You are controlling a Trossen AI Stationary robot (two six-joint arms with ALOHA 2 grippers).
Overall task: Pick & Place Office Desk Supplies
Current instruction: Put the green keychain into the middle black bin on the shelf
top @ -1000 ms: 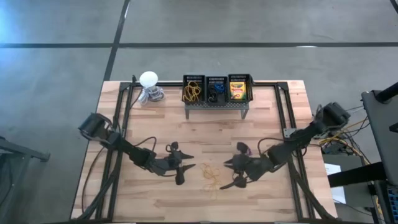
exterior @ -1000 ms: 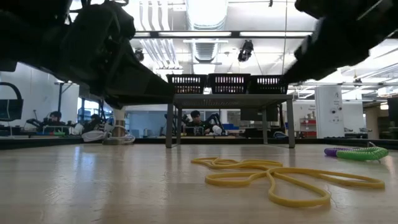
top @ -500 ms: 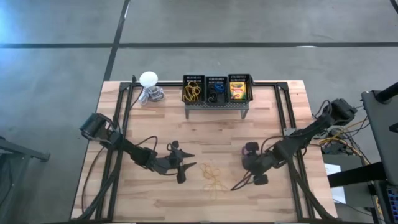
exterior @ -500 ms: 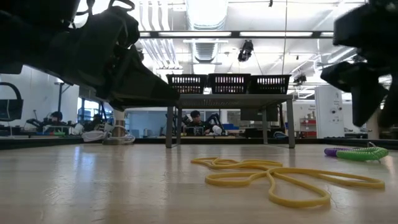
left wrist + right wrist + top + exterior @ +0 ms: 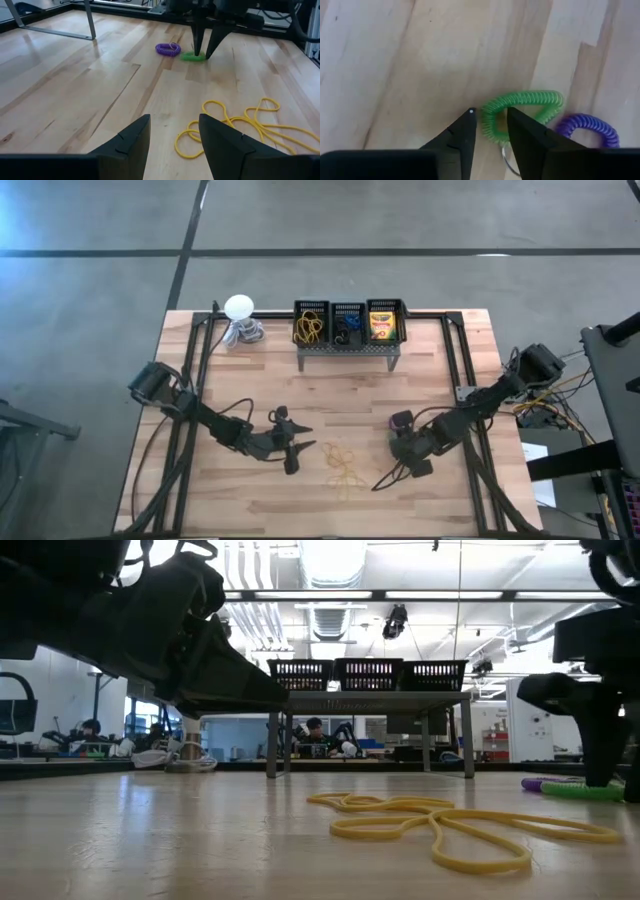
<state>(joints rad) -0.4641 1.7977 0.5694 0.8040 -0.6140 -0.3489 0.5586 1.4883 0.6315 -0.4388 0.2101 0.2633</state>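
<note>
High view: we see the rubber bands [image 5: 343, 468] loose mid-table between both arms; the left gripper [image 5: 291, 448] is just beside them, the right gripper [image 5: 398, 448] near the purple coil [image 5: 400, 419].

Low view: bands flat on the wood, untouched; the stand [image 5: 368, 690] is well behind.

Left wrist: left jaws apart, holding nothing.

Right wrist: right fingers [image 5: 459, 132] straddle one edge of the green coil [image 5: 520, 110], w/ a gap each side, not clamped yet.

Risk, we reckon: the springy coil squirts out on closing, or drags the purple one, since they touch.
</note>
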